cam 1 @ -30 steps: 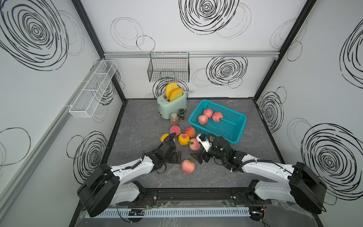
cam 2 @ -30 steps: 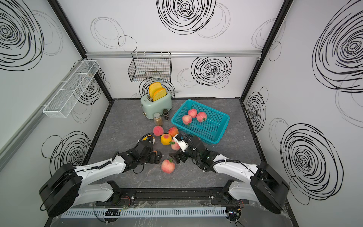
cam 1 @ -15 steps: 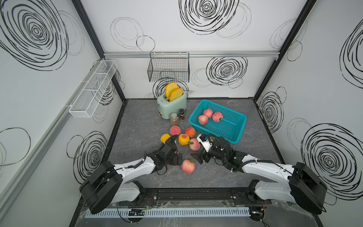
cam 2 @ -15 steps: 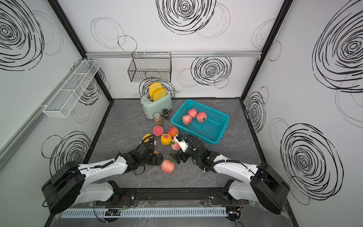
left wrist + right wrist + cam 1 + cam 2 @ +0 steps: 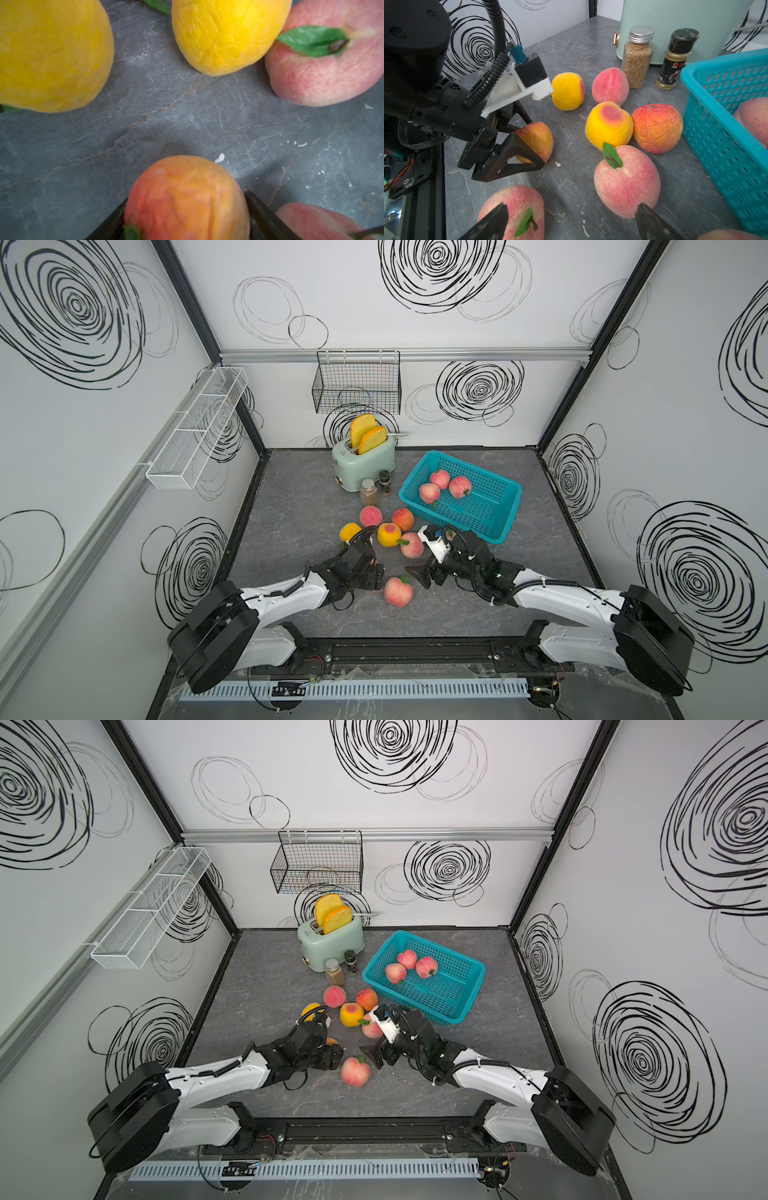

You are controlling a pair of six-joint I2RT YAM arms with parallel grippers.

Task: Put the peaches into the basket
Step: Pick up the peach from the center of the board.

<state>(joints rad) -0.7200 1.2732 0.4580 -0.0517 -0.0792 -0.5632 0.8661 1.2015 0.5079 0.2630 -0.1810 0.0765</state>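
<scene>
A grey marbled tabletop (image 5: 291, 497) fills the floor of a booth whose white walls (image 5: 83, 439) carry black swirl drawings. On the left wall hangs a long white mesh rack (image 5: 195, 435); on the back wall is a black wire basket (image 5: 356, 387). Below it stands a mint toaster (image 5: 365, 464) with 2 toast slices (image 5: 368, 435) upright in its slots, and 2 spice jars (image 5: 368, 492) stand just beside it. To the right of these, the teal basket (image 5: 482, 506) sits at an angle and holds 3 pink peaches (image 5: 460, 487) at its far end. Near the front, the left gripper (image 5: 536, 143) has its jaws pressed on both sides of an orange-red peach (image 5: 187, 199) resting on the tabletop. Between it and the basket lie 5 loose peaches (image 5: 389, 534) bunched together: 2 yellow, 2 pink and 1 orange-red. Another pink peach (image 5: 398, 591) lies alone near the front edge. The right gripper (image 5: 572, 207) hangs above that peach and the leafy pink one with its jaws wide apart, holding nothing. Its wrist is just in front of the basket's near wall.
</scene>
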